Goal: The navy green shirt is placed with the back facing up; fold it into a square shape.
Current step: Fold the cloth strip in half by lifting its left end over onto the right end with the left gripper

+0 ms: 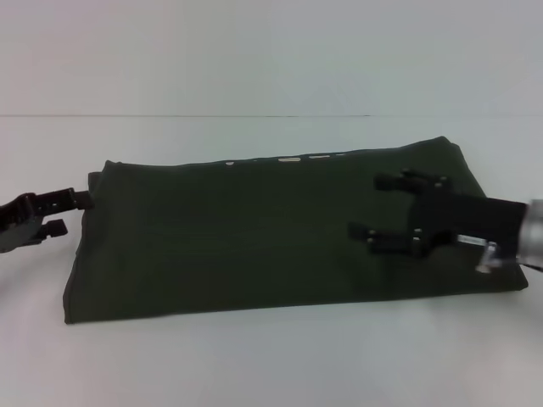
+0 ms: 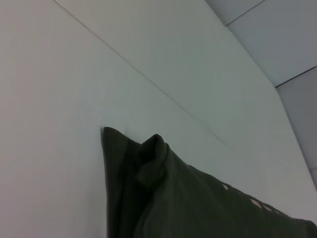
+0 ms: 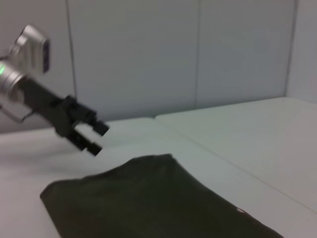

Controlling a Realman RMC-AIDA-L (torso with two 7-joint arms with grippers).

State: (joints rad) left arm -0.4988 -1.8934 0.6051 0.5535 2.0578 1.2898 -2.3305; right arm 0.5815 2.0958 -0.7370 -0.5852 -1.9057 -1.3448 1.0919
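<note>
Your navy green shirt (image 1: pixel 271 233) lies folded into a long band across the white surface (image 1: pixel 271 356). Your right claw (image 1: pixel 377 208) hovers over its right end, fingers spread; your left claw (image 1: pixel 72 212) sits just off its left edge, spread too. Your head and left wrist views show the bunched corner (image 2: pixel 151 158).

**White table, one folded shirt**

A plain white table (image 1: pixel 254 356) carries the navy green shirt (image 1: pixel 254 237), folded into a long dark band running from 9 to 3 o'clock across its middle. Small white print marks show along the shirt's 12 o'clock edge.
</note>
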